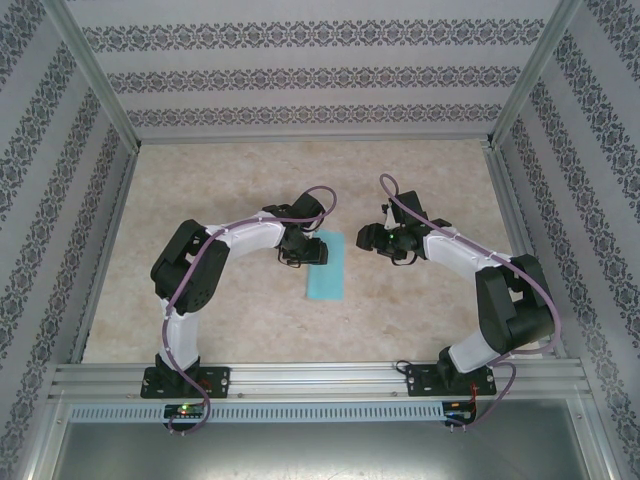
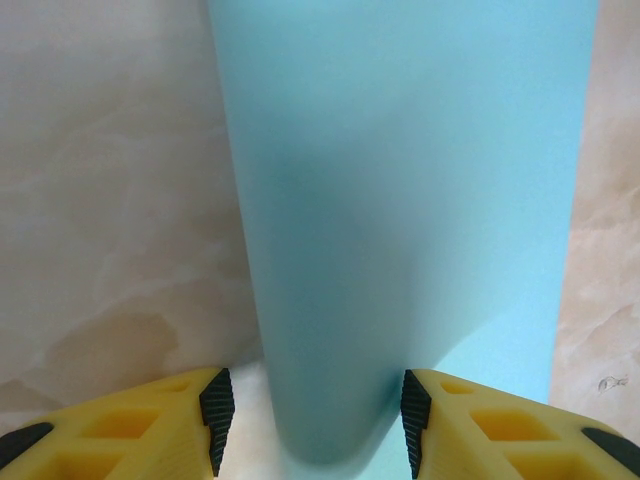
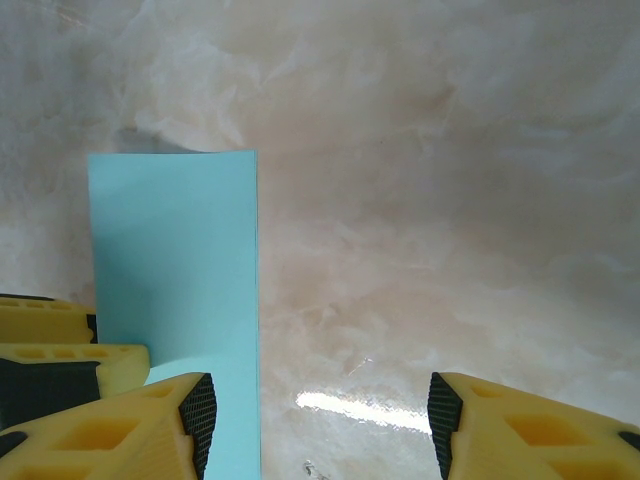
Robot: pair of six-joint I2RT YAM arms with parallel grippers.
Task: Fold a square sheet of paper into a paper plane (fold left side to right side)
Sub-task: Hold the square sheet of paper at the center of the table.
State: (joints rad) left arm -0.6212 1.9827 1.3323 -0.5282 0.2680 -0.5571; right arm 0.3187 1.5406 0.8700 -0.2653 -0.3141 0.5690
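Left gripper (image 1: 297, 250): it was low over the paper's left long edge, jaws about half apart. In its wrist view the black pads (image 2: 216, 410) stood on either side of a rounded hump of paper. Nothing was pinched, though I cannot tell whether the right pad brushed the sheet.

Paper (image 1: 325, 268): it lay mid-table between the two arms as a narrow upright strip, so it was already doubled over. The top layer bowed up near the left gripper, with the paler bottom layer showing beside it. The fold looked soft, not pressed flat.

Right gripper (image 1: 378, 240): it was just right of the paper and apart from it, with its jaws wide and nothing held. In its wrist view one finger sat at the paper's long edge and the other over bare table (image 1: 420, 300).

Step in hand: by my judgement this was the left-to-right half fold. The flap had been brought across and the crease not yet set, so the plane was at an early stage.

Next move calls for: the top layer should be held square on the bottom one, with edges matched, while a finger presses down and runs along the hump to flatten it. A light touch is needed — thin paper on a smooth table is likely to slide or skew if pushed from one side alone.
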